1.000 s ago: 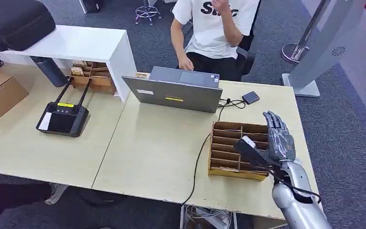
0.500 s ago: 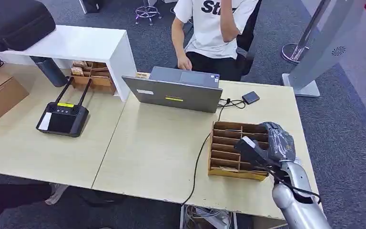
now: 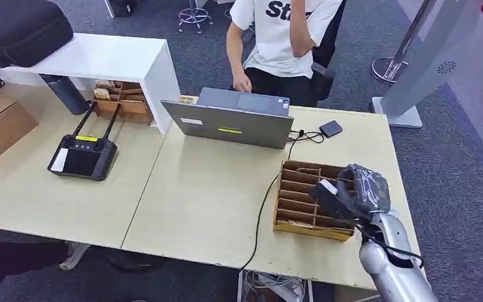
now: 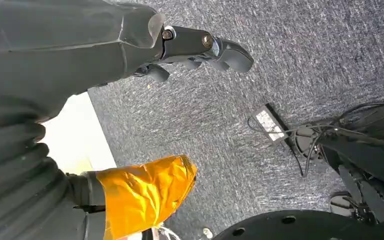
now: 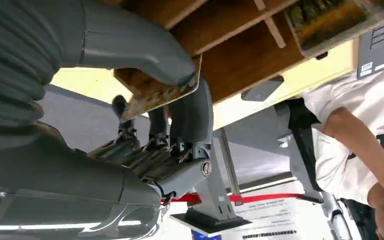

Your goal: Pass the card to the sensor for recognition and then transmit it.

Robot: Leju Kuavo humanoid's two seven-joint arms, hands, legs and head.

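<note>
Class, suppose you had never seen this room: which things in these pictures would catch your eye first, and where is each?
Most striking is the robot's right hand over the wooden divided tray at the table's right end; the right wrist view shows it pinching a card between thumb and fingers. Behind, a grey laptop stands open, with a person in a white shirt seated at it.

One brown wooden divided organiser box (image 3: 302, 201) beneath the right hand (image 3: 365, 189); one grey laptop (image 3: 229, 123); one black antenna controller (image 3: 82, 154); one seated person (image 3: 283, 38).
</note>
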